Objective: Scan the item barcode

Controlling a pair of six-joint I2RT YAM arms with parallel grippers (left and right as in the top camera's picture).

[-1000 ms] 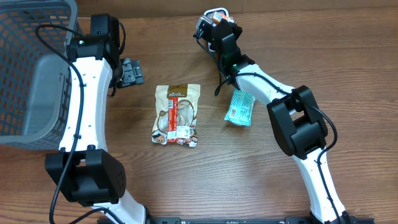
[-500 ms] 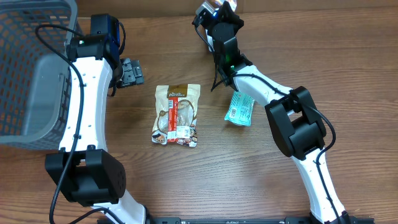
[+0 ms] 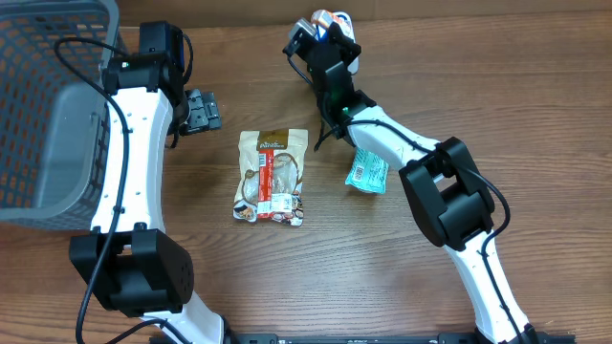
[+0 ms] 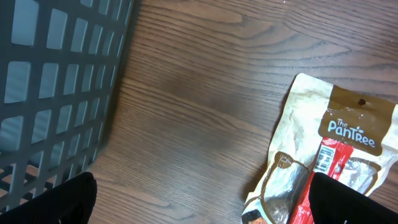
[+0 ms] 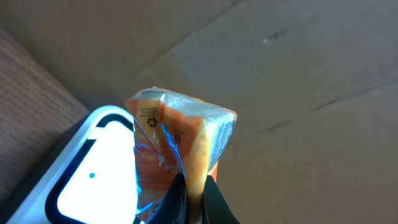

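Holding the orange packet [image 5: 180, 134] tight, the right gripper [image 5: 196, 200] has its two fingers pressed together on the packet's bottom edge. The packet is up in the air at the far side of the table [image 3: 535, 115], right beside the white scanner [image 5: 93, 177], whose window glows bright. In the last second this gripper swung a little to the left and brought the packet nearer that light. So I think the scan is happening now or is very close. The left gripper [image 3: 203, 111] has not moved. Its fingers are wide apart and hold nothing, near the gray basket [image 3: 38, 115]. The brown snack bag [image 3: 273, 177] and the teal packet [image 3: 368, 170] lie flat, waiting.
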